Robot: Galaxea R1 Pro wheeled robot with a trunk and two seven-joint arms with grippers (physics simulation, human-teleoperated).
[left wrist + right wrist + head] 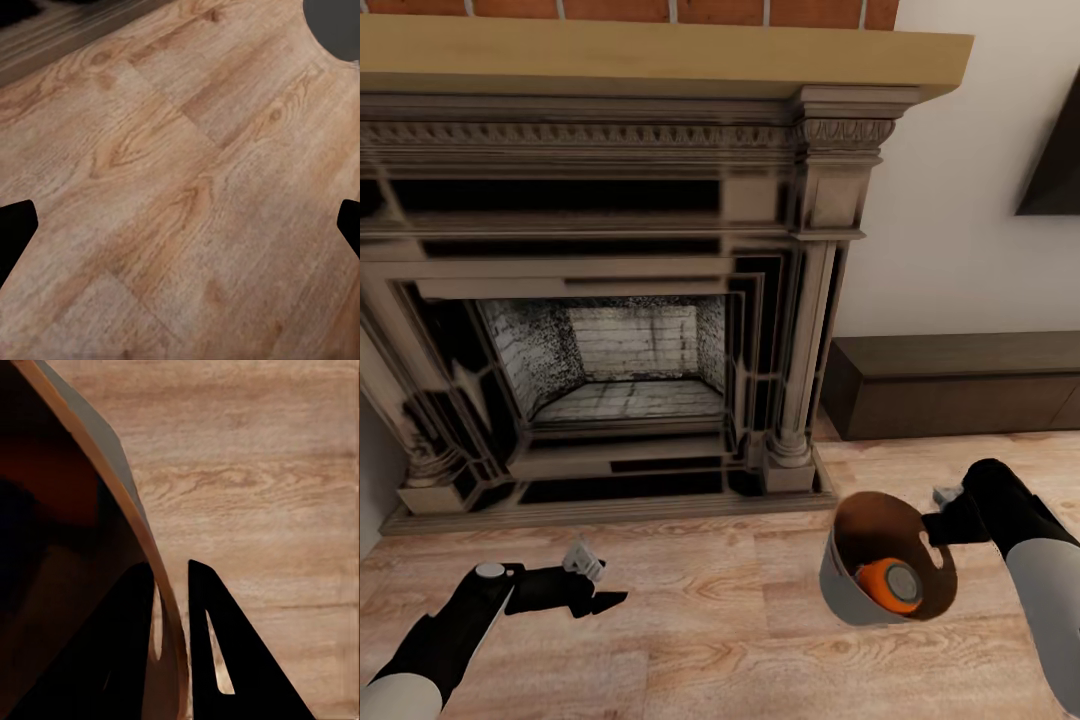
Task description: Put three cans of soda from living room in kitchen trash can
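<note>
Head view: right tool [938, 527] pinches rim of grey trash can [845, 590], can upright on wood plank floor [710, 640]; one orange soda can [890, 585] lies inside on coppery bottom. Left tool [588, 580] low over floor, fingers spread, holding nothing. Fireplace [630, 300] ahead, dark low bench [960, 385] at right by wall

Left wrist view: floor planks, both fingertips [15, 232] at frame edges, wide apart

Right wrist view: two dark fingers [225, 660] clamp trash can wall [120, 487], one inside, one outside, floor behind
</note>
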